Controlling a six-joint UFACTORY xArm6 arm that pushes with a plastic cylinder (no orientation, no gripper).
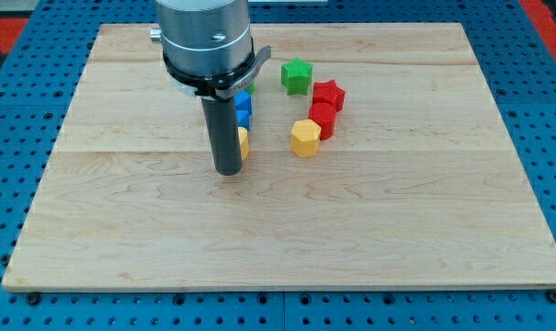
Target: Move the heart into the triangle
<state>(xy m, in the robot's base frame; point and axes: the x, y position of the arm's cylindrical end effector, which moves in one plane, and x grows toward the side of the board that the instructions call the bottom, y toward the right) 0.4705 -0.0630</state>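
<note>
My tip (pixel 227 171) rests on the board right in front of the yellow heart (pixel 243 142), on its bottom-left side. The rod covers most of the heart; only its right edge shows. Directly above the heart sits the blue triangle (pixel 244 117), also mostly hidden, with a blue block (pixel 245 97) above that. I cannot tell whether the tip touches the heart.
A green star (pixel 297 75) sits at the upper middle. A red star (pixel 329 94) and a red block (pixel 323 119) lie to its right, with a yellow hexagon (pixel 304 138) just below them. The wooden board (pixel 397 230) lies on a blue pegboard.
</note>
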